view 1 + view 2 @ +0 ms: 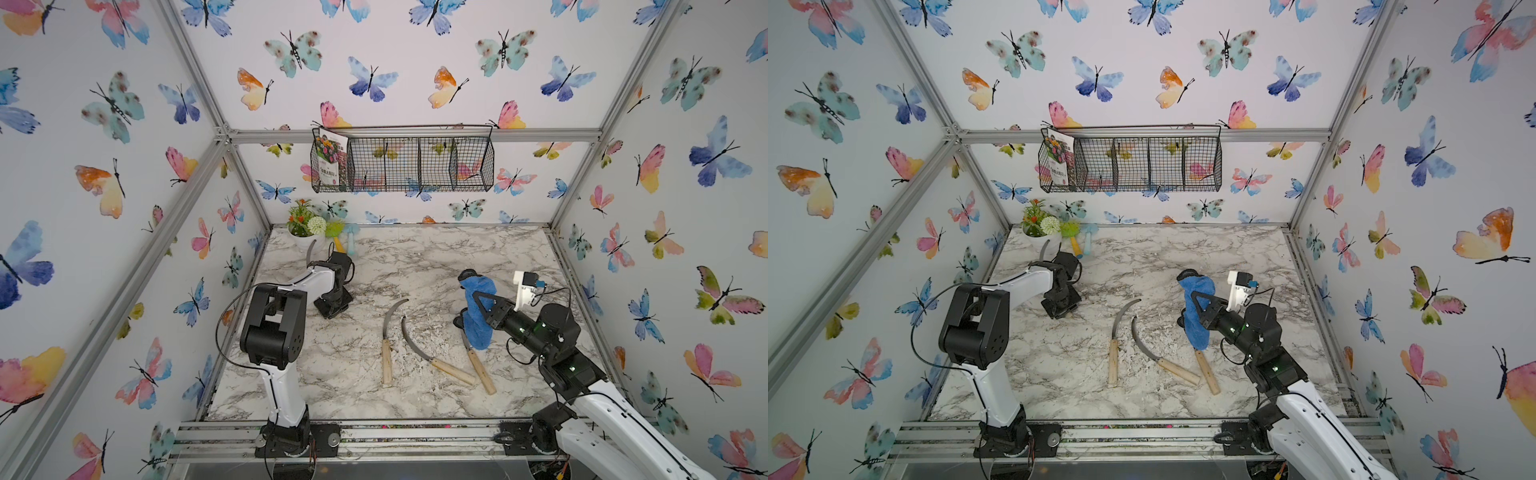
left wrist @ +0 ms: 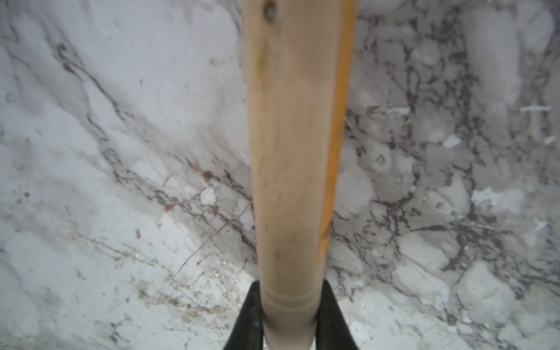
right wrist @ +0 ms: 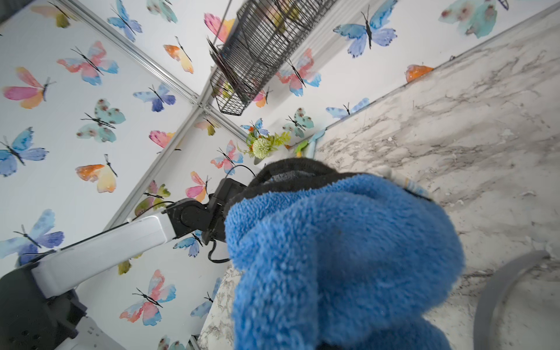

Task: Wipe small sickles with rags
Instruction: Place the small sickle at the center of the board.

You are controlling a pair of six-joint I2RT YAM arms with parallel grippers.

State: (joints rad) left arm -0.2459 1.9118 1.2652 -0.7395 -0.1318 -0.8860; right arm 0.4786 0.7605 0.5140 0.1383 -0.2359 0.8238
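Left end effector (image 2: 288,325) is clenched on the held sickle (image 2: 291,151). Its fingers (image 2: 242,324) pinch the pale wood handle at the ringed end. The butt end w/ its hole points away from the end effector, up toward the wrist camera. In a top view the grey blade (image 1: 310,251) rises behind that end effector.

Right end effector (image 1: 477,308) is clamped on the rag (image 1: 478,328) approx. mid-length, so blue terry hangs loose either side of the jaws. It's well apart from the left end effector.

Three more sickles lie flat btw the two end effectors, closer to the right one:
- Near sickle (image 1: 482,372) is just below the right end effector. Its blade is hidden behind the hanging cloth, so can't tell if they touch.
- Mid sickle (image 1: 419,349) lies beside it.
- Far sickle (image 1: 387,357) is next over, toward the left end effector.

Handling, my read:
- **Sickles:** prob. light and rigid. The blade is thin, likely sharp on the inner curve, and slick metal. Wood is the only safe hold, so grab the handle close to the blade for control, as the left end effector does.
- **Rag:** soft, floppy and compressible, so it will drape round the blade w/ little force. Terry loops may snag on the tip or edge, so fold it over the blade's back and stroke from the handle end outward. The mid-cloth pinch looks ok b/c it leaves free flaps.
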